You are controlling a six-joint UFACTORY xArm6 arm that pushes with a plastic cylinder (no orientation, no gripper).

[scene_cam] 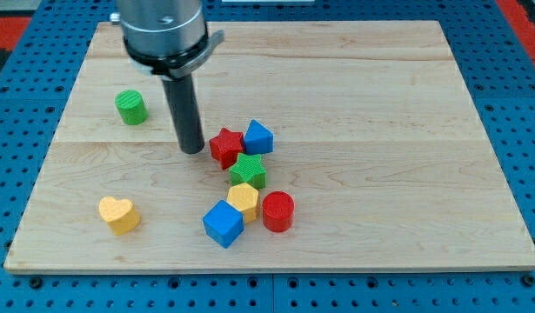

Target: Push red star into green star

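My tip (191, 149) rests on the counter (406, 130), just to the view's left of the red star (224, 146) and close enough that I cannot tell whether they touch. The end effector is a bare rod with nothing to open or close — it grips nothing. The green star (248, 171) lies beyond the red one, toward the view's lower right of my tip, and the two stars look to be already touching or nearly so.

The red star seems a small, light, rigid block that will likely slide readily on the smooth wood, though its points may make it spin if pressed off-centre. I judge the best contact is its upper-left side.

A blue block (258, 136) sits against the red star on the far side from my tip. Below the green star crowd a yellow block (244, 200), a blue cube (223, 223) and a red cylinder (277, 211) — these could get shoved along. The green cylinder (130, 107) and the yellow heart (119, 214), on my tip's left, are well apart.
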